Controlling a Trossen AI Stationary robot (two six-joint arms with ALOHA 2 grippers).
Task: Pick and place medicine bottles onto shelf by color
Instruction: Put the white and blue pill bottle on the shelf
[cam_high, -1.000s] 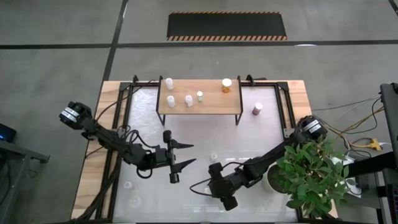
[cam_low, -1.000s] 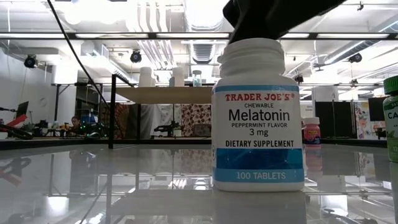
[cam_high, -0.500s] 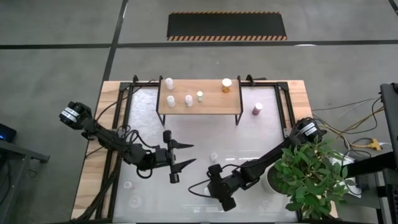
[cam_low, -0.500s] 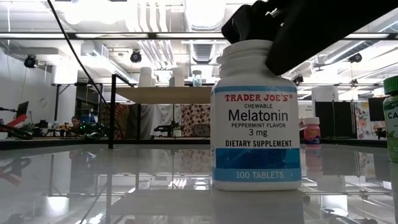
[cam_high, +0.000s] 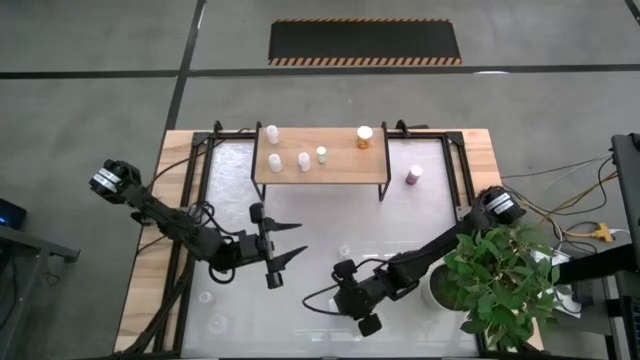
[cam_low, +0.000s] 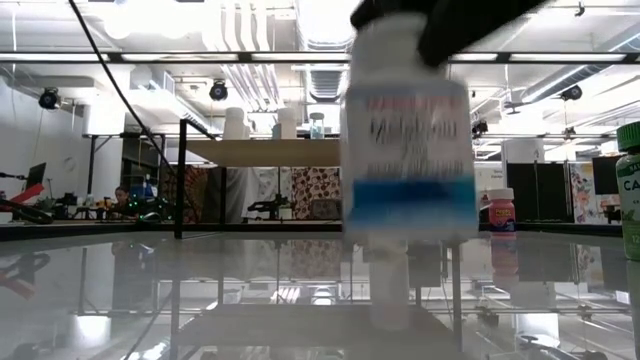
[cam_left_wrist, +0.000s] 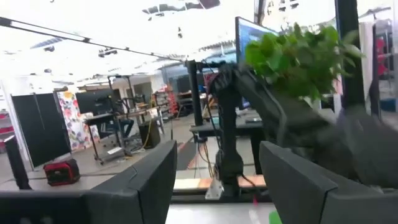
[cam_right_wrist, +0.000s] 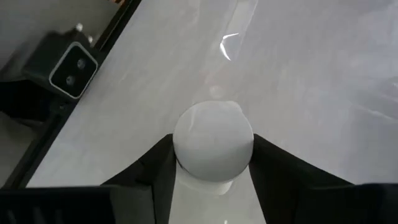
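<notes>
Near table's front edge, right gripper (cam_high: 362, 318) pinching white melatonin bottle (cam_low: 405, 130) by cap, fingers (cam_right_wrist: 146, 174) pressing both sides; bottle hanging clear of glossy tabletop (cam_high: 320, 230). Potted plant (cam_high: 500, 280) crowding right arm's elbow. Left gripper (cam_high: 285, 245) hovering mid-table, fingers spread wide, holding nothing. Shelf (cam_high: 320, 162) standing at far side, carrying four pale bottles plus orange bottle (cam_high: 364, 137). Pink-maroon bottle (cam_high: 413, 176) sitting just right of shelf.

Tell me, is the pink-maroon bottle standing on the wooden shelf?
No, in the high view the pink-maroon bottle stands on the white tabletop, to the right of the shelf and apart from it.
</notes>
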